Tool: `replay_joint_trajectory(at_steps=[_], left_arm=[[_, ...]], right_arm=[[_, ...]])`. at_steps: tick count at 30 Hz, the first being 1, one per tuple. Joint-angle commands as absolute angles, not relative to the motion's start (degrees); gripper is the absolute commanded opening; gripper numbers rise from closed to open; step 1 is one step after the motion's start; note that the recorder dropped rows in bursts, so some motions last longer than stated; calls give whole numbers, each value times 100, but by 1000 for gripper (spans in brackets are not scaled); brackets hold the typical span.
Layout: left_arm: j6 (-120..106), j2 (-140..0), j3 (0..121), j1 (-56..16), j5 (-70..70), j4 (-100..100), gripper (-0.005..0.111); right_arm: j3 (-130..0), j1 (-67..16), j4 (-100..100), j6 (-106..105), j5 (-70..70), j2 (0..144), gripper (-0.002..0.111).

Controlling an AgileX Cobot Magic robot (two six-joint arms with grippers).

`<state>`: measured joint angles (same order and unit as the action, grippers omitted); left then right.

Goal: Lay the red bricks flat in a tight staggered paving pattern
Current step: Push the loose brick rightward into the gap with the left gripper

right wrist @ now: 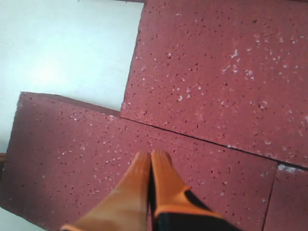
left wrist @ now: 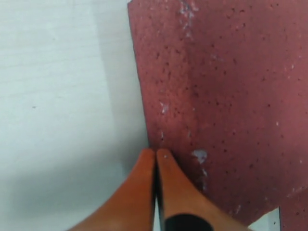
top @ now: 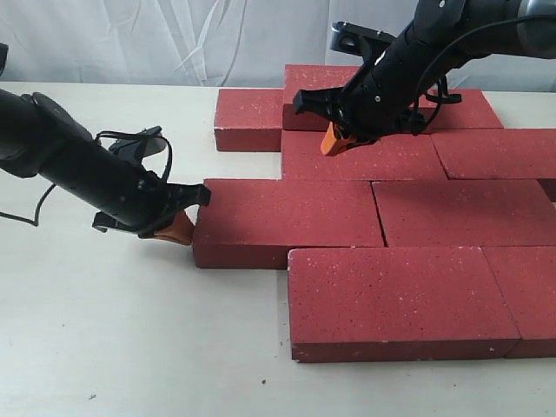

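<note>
red bricks: rough, speckled slabs | left end effector: closed, seemingly touching brick edge

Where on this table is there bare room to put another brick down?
Bare table fills the exterior view's lower left, bordered by the left arm above and the front brick to the right. A smaller patch lies between that arm and the back-left brick. The right half is packed with red bricks.
</note>
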<state>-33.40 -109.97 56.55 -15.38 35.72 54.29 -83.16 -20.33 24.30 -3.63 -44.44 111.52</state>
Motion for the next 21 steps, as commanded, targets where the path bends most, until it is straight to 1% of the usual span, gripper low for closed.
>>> replay_joint_trajectory(at_steps=[1,10,21], left_arm=[[-3361,-11002,5637,-1668,3443,5622,0],[-3361,-11002,5637,-1681,3439,5671,0],[-3325,-11002,5637,-1191,3766,5551,0]], right_arm=[[-8309,-2000,2414,-419,-4400,11090,-1],[-8309,-2000,2397,-419,-4400,11090,-1],[-8309,-2000,2235,-419,-4411,11090,-1]])
